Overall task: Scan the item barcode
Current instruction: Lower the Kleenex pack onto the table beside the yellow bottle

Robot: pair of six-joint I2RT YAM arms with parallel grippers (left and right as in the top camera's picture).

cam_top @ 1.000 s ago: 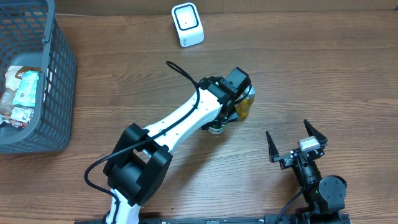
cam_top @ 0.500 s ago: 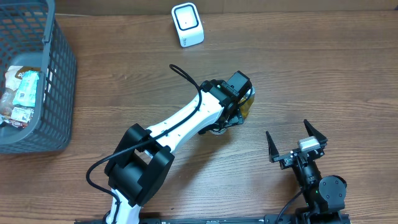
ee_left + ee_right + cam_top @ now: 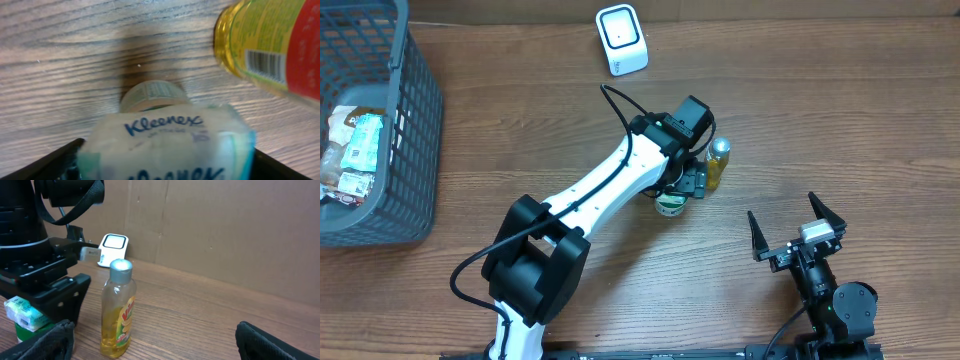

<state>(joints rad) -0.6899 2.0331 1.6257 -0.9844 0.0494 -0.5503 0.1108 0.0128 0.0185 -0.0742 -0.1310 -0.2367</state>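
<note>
The yellow plastic bottle with a silver cap (image 3: 717, 165) stood upright on the wooden worktop (image 3: 880, 100) at frame centre, below the white box-shaped scanner (image 3: 621, 38). Just left of it, the left gripper (image 3: 682, 185) had its jaws spread wide, gripping nothing, on either side of a Kleenex tissue pack (image 3: 165, 142). At lower right, the right gripper (image 3: 781, 206) gaped empty.

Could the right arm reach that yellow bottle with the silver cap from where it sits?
Probably yes. The bottle stands upright straight ahead of the right tool, whose jaws are open, with bare table between. The left arm crowds only its other side.
</note>
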